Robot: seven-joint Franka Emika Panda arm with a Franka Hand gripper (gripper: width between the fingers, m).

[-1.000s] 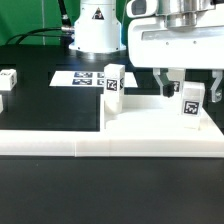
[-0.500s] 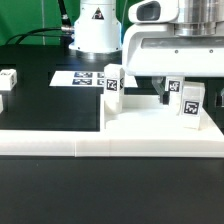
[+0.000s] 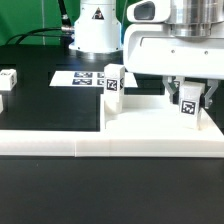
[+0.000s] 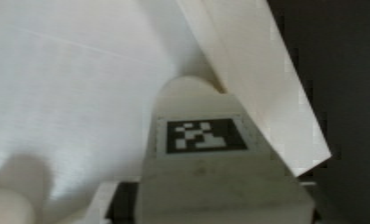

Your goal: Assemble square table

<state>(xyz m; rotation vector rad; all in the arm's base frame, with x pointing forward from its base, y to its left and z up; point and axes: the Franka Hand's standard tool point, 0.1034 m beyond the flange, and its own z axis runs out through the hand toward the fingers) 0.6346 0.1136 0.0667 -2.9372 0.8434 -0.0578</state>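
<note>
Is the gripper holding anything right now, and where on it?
The gripper straddles the upright leg standing on the tabletop, with its fingers at the leg's upper sides. They grip it.

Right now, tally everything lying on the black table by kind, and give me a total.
tabletop: 1
legs: 4, one cut off by the picture's edge
marker board: 1
long low wall: 1
Total: 7
</note>
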